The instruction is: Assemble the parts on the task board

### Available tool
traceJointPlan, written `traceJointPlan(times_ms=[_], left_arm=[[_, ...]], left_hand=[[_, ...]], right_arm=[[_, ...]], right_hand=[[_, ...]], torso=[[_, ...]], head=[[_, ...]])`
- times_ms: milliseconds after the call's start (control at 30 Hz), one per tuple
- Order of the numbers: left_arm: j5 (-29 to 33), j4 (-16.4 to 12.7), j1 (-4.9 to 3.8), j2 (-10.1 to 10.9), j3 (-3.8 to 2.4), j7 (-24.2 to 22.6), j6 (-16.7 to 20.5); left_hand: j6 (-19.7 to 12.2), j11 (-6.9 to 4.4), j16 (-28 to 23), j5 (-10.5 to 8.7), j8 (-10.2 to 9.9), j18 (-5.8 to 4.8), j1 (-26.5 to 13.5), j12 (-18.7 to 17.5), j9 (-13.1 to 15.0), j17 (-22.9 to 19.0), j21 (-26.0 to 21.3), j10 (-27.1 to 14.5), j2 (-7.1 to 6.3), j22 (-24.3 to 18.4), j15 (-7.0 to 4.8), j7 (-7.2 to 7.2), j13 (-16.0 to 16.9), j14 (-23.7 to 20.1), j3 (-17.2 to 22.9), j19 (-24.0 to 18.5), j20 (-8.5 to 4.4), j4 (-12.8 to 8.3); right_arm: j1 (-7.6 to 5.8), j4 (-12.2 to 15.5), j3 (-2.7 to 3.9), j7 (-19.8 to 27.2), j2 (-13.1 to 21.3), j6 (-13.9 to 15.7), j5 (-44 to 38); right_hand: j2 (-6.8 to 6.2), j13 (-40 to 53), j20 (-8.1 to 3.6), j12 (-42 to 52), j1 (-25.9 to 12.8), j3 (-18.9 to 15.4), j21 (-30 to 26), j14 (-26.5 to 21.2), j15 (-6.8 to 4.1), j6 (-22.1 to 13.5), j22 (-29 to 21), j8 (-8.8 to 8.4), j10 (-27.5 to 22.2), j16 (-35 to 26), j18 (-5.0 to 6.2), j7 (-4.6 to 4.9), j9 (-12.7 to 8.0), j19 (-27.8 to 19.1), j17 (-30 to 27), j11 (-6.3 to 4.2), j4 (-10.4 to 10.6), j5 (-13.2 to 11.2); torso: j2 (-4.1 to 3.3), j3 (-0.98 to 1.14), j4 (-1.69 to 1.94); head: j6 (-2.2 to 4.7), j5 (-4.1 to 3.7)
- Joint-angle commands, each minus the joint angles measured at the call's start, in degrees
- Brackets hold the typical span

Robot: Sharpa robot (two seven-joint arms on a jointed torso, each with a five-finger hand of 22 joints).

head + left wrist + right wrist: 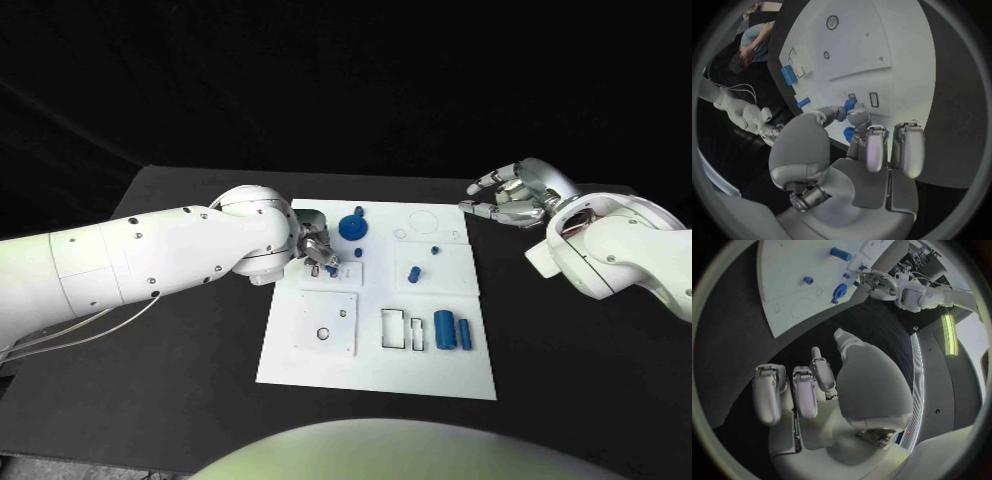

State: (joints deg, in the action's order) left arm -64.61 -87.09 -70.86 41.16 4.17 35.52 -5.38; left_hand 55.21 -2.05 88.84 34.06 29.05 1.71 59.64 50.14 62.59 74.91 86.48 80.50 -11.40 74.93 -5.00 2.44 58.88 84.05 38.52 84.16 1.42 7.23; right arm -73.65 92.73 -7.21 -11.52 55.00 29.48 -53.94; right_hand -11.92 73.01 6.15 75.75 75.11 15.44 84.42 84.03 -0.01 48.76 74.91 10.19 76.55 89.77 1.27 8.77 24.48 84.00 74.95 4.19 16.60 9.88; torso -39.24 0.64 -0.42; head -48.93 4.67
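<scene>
Your left hand (317, 250) is pinching a small blue piece (849, 104) between thumb and fingertip over the left half of the white board (433, 375), close beside the round blue part (353, 228) near the board's far edge, while your right hand (508, 195) is hovering off the board's far right corner, fingers loosely curled and grasping nothing. To seat this piece well, you are advised to be lining it squarely over its slot and lowering straight, not tilting. Two blue cylinders (453, 331) are lying near the right edge.
</scene>
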Motion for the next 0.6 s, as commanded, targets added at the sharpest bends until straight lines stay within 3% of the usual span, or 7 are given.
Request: traceJointPlan(times_ms=[33,600], left_arm=[[-0.3,-0.1,0.05,-0.1,0.04,0.3,-2.6],[-0.2,-0.2,0.08,-0.2,0.10,0.2,-2.9]], left_hand=[[0.7,-0.12,0.4,-0.43,0.4,-0.56,-0.1,-0.2,0.0,14.1,0.2,0.5,0.69,11.7,-0.56,-0.68,-0.2,5.7,8.0,2.8,-0.38,-8.4],[0.8,-0.11,0.4,-0.57,0.7,-0.53,-0.2,-0.4,0.1,14.2,0.1,0.6,0.68,11.7,-0.62,-0.72,-0.4,5.8,8.0,2.7,-0.42,-8.5]], right_arm=[[0.07,0.0,0.00,0.2,0.0,-0.4,-0.6],[0.25,-0.1,0.00,0.2,0.0,-0.4,-0.5]], right_hand=[[0.11,0.0,0.19,-0.2,-0.6,0.4,-0.3,5.8,0.10,0.3,11.5,0.22,-0.3,0.0,0.41,-0.14,0.1,1.9,14.4,-0.17,-0.1,0.3],[0.12,0.0,0.18,-0.3,-0.7,0.4,-0.3,5.8,0.08,0.4,11.5,0.30,-0.3,0.0,0.42,-0.16,0.1,1.9,14.3,-0.19,-0.1,0.4]], torso=[[0.02,0.01,0.01],[0.02,0.02,0.00]], head=[[-0.17,-0.02],[-0.41,-0.07]])
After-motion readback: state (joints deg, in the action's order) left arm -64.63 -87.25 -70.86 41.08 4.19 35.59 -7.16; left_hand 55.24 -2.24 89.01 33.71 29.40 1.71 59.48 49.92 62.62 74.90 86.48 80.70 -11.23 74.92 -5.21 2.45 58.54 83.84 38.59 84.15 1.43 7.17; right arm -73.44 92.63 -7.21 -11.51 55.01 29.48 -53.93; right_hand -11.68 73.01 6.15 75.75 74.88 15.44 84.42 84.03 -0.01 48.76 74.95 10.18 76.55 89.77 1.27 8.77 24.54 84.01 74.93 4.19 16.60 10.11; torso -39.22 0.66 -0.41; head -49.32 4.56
